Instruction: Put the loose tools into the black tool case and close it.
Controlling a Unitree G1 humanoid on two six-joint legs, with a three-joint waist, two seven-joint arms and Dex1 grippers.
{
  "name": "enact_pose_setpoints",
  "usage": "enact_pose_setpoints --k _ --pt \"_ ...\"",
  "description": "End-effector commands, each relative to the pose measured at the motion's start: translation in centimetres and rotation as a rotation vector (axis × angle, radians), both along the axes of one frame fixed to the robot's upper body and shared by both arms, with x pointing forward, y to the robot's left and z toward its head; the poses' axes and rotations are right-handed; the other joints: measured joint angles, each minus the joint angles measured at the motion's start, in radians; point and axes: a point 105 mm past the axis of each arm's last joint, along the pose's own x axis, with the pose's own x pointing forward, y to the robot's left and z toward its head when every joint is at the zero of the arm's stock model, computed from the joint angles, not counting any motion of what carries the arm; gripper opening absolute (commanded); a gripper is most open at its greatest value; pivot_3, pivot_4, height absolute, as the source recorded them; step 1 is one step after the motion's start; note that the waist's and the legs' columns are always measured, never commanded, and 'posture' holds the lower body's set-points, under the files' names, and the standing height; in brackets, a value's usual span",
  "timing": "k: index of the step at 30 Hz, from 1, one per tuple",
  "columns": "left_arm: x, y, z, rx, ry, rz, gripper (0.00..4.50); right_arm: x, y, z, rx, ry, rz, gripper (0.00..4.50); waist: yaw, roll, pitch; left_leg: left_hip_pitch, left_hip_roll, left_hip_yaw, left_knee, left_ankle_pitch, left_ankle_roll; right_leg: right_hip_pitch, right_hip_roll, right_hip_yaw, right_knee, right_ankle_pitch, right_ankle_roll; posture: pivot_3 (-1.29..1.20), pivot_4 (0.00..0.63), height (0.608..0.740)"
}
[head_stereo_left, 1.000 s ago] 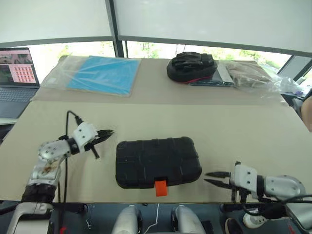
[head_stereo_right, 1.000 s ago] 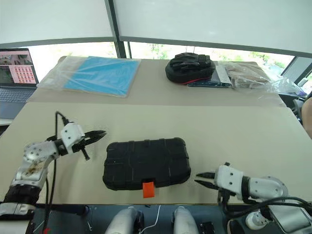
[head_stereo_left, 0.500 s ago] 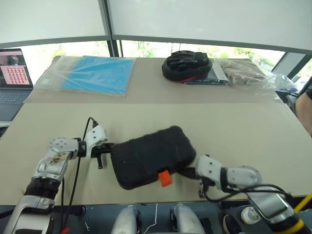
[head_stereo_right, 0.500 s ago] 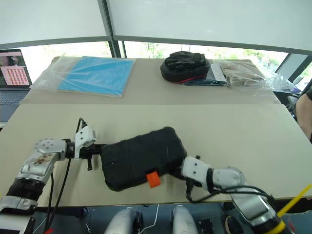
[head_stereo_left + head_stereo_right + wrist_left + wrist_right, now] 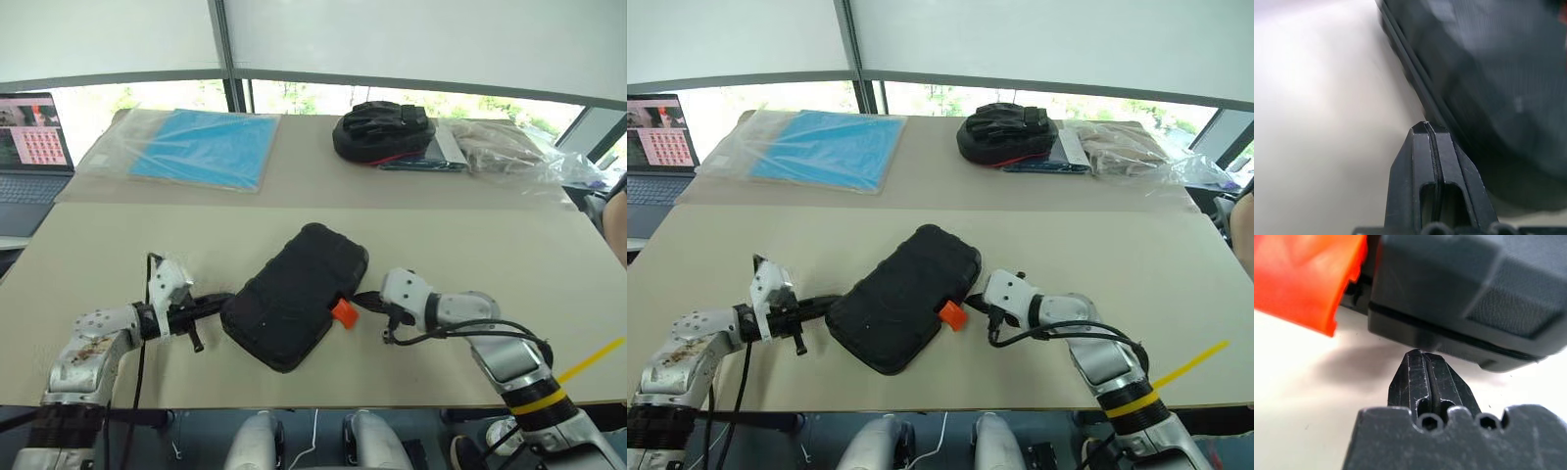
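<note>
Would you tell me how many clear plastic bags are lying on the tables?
2: the bag with the blue sheet far left, the crumpled bag far right beside the black bag.

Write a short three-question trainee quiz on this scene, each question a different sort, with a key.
1. True or false: the black tool case lies shut on the table.
2. Which gripper is beside the orange latch? A) left gripper B) right gripper
3. Fill in: both grippers' fingers are ____.

Key: 1 true; 2 B; 3 shut
</note>
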Motion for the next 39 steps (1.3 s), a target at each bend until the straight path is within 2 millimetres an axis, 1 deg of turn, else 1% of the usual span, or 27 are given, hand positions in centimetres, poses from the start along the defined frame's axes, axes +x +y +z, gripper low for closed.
enact_pose_setpoints --k 1,4,6,8,10,13,16,19,24,33,39 --pt "-0.2 -0.8 2.5 0.010 -0.027 -0.096 0.00 -1.7 -0.7 1.6 0.035 0.012 0.019 0.02 0.000 0.000 0.000 0.001 0.000 0.000 0.000 0.000 0.000 0.001 0.000 0.000 0.000 0.000 0.000 0.00 0.150 0.740" --pt "0.1 -3.3 3.3 0.048 -0.026 -0.208 0.00 -4.2 -0.7 1.5 0.038 0.076 0.058 0.02 0.003 0.000 0.000 0.001 0.000 0.000 0.000 0.000 0.000 0.001 0.000 0.000 0.000 0.000 0.001 0.00 0.150 0.740" --pt "0.5 -4.5 3.5 0.066 -0.035 -0.249 0.00 -5.1 -0.4 1.6 0.045 0.096 0.068 0.02 0.002 0.000 0.000 0.001 -0.001 0.000 0.000 0.000 0.000 0.001 0.000 0.001 0.000 0.000 0.001 0.00 0.150 0.740" --pt "0.9 -6.1 3.5 0.081 -0.050 -0.300 0.00 -5.4 0.2 1.7 0.064 0.101 0.065 0.02 -0.001 0.000 0.000 0.001 -0.001 0.000 0.001 0.000 0.000 0.002 0.001 0.001 0.000 0.000 0.001 0.00 0.150 0.740" --pt "1.3 -7.6 3.3 0.078 -0.056 -0.333 0.00 -5.3 0.9 1.8 0.079 0.092 0.058 0.02 -0.003 0.000 0.000 0.001 -0.001 0.001 0.001 0.000 0.000 0.002 0.002 0.002 0.000 0.000 0.001 0.00 0.150 0.740" --pt "1.7 -9.1 2.2 0.119 -0.054 -0.371 0.00 -4.9 1.4 1.8 0.074 0.079 0.057 0.02 -0.004 0.000 0.000 0.001 -0.001 0.000 0.001 0.000 0.000 0.001 0.004 0.003 0.000 0.000 0.000 0.00 0.150 0.740" --pt "2.0 -9.7 1.1 0.169 -0.051 -0.387 0.00 -4.6 1.6 1.8 0.068 0.074 0.060 0.02 -0.002 0.000 0.000 0.001 -0.001 0.000 0.001 0.000 0.000 0.001 0.004 0.003 0.000 0.000 0.000 0.00 0.150 0.740" --pt "2.2 -10.2 0.7 0.174 -0.049 -0.395 0.00 -4.5 2.0 1.5 0.054 0.086 0.084 0.02 0.001 0.000 0.000 0.001 -0.001 0.000 0.001 0.000 0.000 0.001 0.004 0.003 0.000 0.000 0.000 0.00 0.150 0.740" --pt "2.2 -10.6 0.9 0.170 -0.060 -0.395 0.00 -4.3 2.3 1.0 0.030 0.106 0.105 0.02 0.004 0.000 0.000 0.001 -0.001 0.000 0.002 0.000 0.000 0.002 0.004 0.003 0.000 0.000 0.000 0.00 0.150 0.740" --pt "2.1 -10.8 1.1 0.181 -0.060 -0.385 0.00 -3.3 3.2 2.0 0.017 0.082 0.137 0.02 0.003 0.000 0.000 0.001 -0.001 -0.001 0.003 0.000 0.000 0.002 0.003 0.002 0.000 0.000 0.001 0.00 0.150 0.740" --pt "2.0 -11.0 1.0 0.183 -0.054 -0.388 0.00 -3.0 4.5 2.1 0.004 0.091 0.185 0.02 0.001 0.000 0.000 0.001 -0.001 0.000 0.003 0.000 0.000 0.002 0.004 0.002 0.000 0.000 0.001 0.00 0.150 0.740"
